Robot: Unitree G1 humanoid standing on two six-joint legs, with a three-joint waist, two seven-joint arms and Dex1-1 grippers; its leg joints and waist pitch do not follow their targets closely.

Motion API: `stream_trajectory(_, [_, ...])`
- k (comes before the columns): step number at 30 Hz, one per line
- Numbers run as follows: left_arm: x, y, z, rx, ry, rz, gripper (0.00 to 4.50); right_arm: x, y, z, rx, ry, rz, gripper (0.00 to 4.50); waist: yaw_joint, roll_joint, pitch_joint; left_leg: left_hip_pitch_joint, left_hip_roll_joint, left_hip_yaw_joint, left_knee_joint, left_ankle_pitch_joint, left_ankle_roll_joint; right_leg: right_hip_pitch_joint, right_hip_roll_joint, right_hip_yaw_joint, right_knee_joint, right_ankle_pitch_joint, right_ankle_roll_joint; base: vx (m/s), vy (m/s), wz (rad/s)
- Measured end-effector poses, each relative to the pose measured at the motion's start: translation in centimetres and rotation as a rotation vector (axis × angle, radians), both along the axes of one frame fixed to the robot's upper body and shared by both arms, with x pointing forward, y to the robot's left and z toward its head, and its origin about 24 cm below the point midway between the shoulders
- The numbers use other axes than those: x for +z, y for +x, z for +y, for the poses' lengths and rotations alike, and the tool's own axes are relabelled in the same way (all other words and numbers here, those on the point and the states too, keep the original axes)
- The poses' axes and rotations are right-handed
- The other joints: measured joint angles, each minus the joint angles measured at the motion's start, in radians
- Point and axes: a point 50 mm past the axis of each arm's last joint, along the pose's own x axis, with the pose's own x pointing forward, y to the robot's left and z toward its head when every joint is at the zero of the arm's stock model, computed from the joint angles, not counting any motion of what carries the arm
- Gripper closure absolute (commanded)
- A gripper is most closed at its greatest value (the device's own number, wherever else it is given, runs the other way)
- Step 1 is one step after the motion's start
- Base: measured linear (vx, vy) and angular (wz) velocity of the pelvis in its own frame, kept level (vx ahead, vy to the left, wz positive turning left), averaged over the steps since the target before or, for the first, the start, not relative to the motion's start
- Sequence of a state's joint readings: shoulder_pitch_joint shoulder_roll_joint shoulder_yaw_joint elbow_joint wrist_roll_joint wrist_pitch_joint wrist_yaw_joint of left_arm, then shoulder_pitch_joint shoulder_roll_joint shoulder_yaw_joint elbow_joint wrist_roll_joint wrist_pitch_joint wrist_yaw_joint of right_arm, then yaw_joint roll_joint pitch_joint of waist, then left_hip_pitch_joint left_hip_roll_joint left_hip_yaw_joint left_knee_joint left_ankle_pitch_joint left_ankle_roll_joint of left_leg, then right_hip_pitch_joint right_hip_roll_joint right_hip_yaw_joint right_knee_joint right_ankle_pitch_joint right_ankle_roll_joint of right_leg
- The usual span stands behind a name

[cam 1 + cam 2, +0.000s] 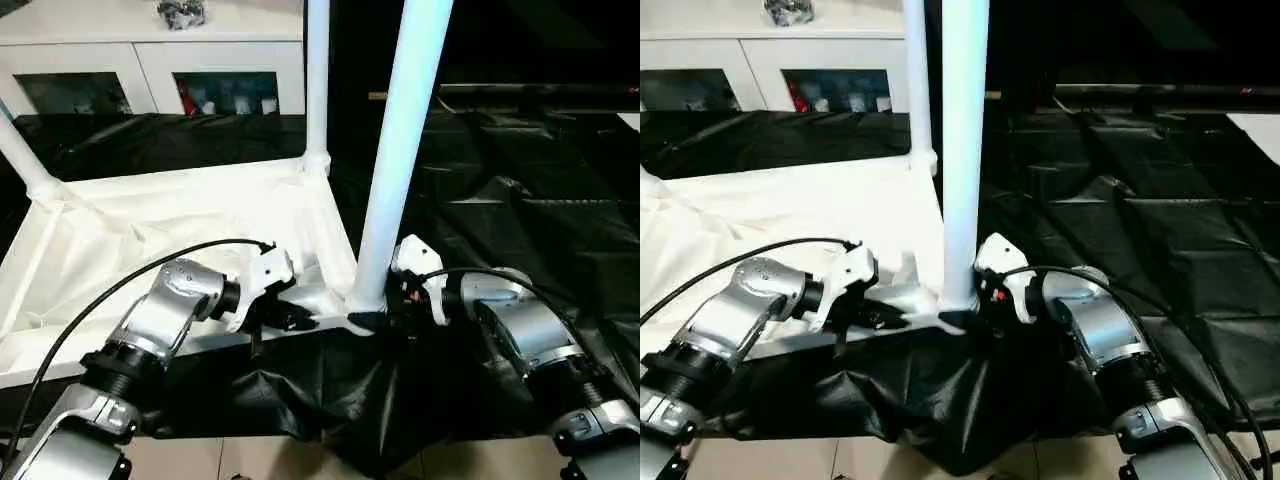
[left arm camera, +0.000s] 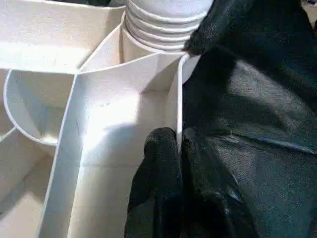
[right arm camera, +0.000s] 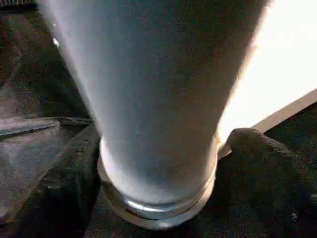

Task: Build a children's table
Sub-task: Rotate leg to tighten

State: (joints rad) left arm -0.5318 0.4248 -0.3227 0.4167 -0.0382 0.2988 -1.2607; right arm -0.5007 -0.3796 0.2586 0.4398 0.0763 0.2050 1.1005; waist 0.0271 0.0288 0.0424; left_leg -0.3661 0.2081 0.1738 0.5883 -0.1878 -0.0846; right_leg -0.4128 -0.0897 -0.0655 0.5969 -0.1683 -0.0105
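Note:
The white tabletop (image 1: pixel 180 215) lies underside up on a black cloth, its ribs showing in the left wrist view. White legs stand upright in its corner sockets: one at the near right corner (image 1: pixel 400 150), one at the far right (image 1: pixel 317 80), one at the far left (image 1: pixel 25 160). My left gripper (image 1: pixel 290 318) is shut on the tabletop's thin rim wall (image 2: pixel 179 99) beside the near right socket. My right gripper (image 1: pixel 385 320) is at the base of the near right leg (image 3: pixel 158 99). It stands open, with one black finger (image 3: pixel 262 158) on each side of the leg.
A black cloth (image 1: pixel 520 180) covers the work surface and hangs in folds over its near edge. A white cabinet with glass doors (image 1: pixel 150 70) stands at the back left. Black cables loop over both forearms. Pale floor (image 1: pixel 250 460) shows below the near edge.

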Motion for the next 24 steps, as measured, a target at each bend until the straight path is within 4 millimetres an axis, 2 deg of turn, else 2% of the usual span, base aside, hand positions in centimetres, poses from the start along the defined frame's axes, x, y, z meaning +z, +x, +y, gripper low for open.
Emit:
stream_trajectory(10, [0.0,0.0,-0.1,-0.003,0.0,0.0,4.5,-0.1,-0.2,0.2,0.025,0.008,-0.008,1.34,-0.001,0.0,0.0,0.0,0.0,0.0,0.0,0.0,0.0,0.0,0.0,0.0,0.0,0.0,0.0,0.0,0.0,0.0])
stream_trajectory(11, [0.0,0.0,-0.1,-0.005,0.0,0.0,4.5,-0.2,-0.3,0.2,0.026,0.011,-0.004,1.55,0.001,0.0,0.0,0.0,0.0,0.0,0.0,0.0,0.0,0.0,0.0,0.0,0.0,0.0,0.0,0.0,0.0,0.0])
stream_trajectory(14, [-0.1,0.0,-0.3,0.008,-0.004,-0.006,4.5,-0.3,-0.4,0.5,0.007,0.023,-0.007,1.67,0.002,0.0,0.0,0.0,0.0,0.0,0.0,0.0,0.0,0.001,0.0,0.0,0.0,0.0,0.0,0.0,0.0,0.0])
stream_trajectory(18, [-0.6,0.9,-1.6,0.137,-0.022,-0.059,4.5,-1.1,0.6,0.6,-0.202,0.056,-0.032,1.76,0.0,-0.001,-0.001,0.002,0.0,0.0,0.003,0.0,0.0,0.007,0.0,0.0,0.0,0.0,0.0,0.0,0.0,0.0])
stream_trajectory(20, [-0.8,1.5,-2.6,0.209,-0.026,-0.074,4.5,-1.5,1.2,0.8,-0.333,0.072,-0.046,1.78,-0.002,-0.001,-0.001,0.009,-0.001,0.0,0.003,0.0,0.0,0.01,-0.001,0.001,-0.001,-0.003,0.006,0.0,0.0,0.0])
stream_trajectory(24, [-1.1,2.3,-4.7,0.322,-0.036,-0.089,4.5,-1.9,2.3,1.1,-0.545,0.072,-0.063,1.78,-0.015,0.0,-0.001,0.012,-0.002,-0.002,0.002,0.0,0.0,0.013,-0.002,0.002,-0.003,-0.004,0.007,0.0,0.0,0.0])
